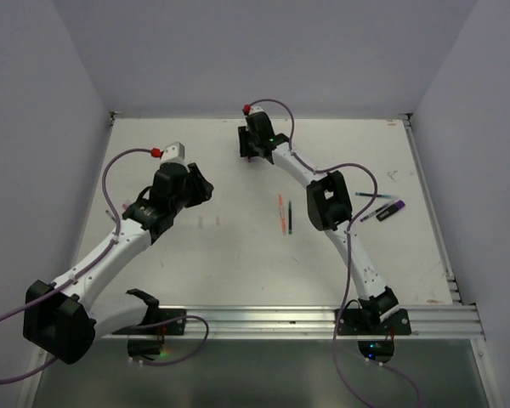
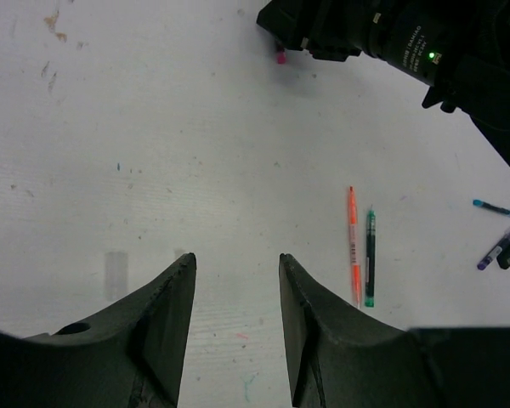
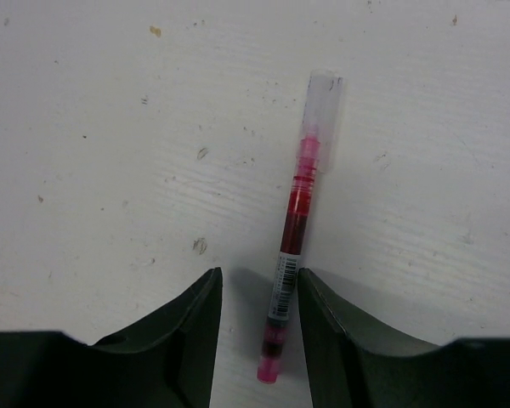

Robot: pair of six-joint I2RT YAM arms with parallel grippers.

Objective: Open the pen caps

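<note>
1. Clear plastic pen cap (image 3: 321, 102) is still fitted on the far end of a pink-red pen (image 3: 289, 229) lying flat on the white table (image 3: 110, 127).
2. The right gripper (image 3: 258, 280) straddles the pen's lower barrel, jaws apart.
3. The left gripper (image 2: 236, 263) is spread, holding nothing.
4. The barrel's barcode sticker is unreadable.

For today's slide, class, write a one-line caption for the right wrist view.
Right gripper, jaws apart, straddles a pink pen lying on the white table, clear cap still on.
</note>
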